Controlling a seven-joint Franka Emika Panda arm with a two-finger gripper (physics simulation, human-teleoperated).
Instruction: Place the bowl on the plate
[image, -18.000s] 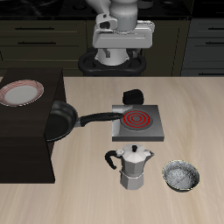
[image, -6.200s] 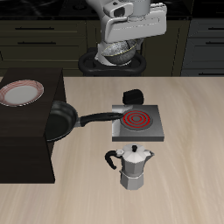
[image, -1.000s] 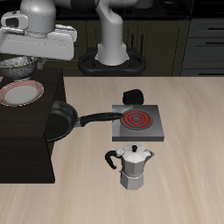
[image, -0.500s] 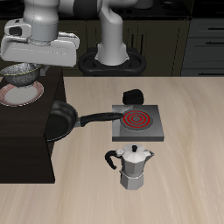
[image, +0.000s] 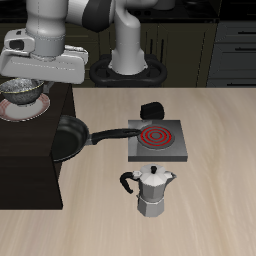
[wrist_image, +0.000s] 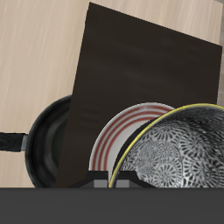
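One bowl (image: 23, 92) hangs low over the plate (image: 12, 112) on the dark stand's (image: 30, 160) back corner, its rim pinched in the closed tool (image: 24, 84), likely so it lands centred. Whether bowl and plate touch, I cannot tell.

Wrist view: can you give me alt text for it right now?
A grey metallic bowl with a speckled inside sits close under the camera, over a round white plate with a reddish-pink rim on a dark raised surface. A black frying pan lies beside the plate.
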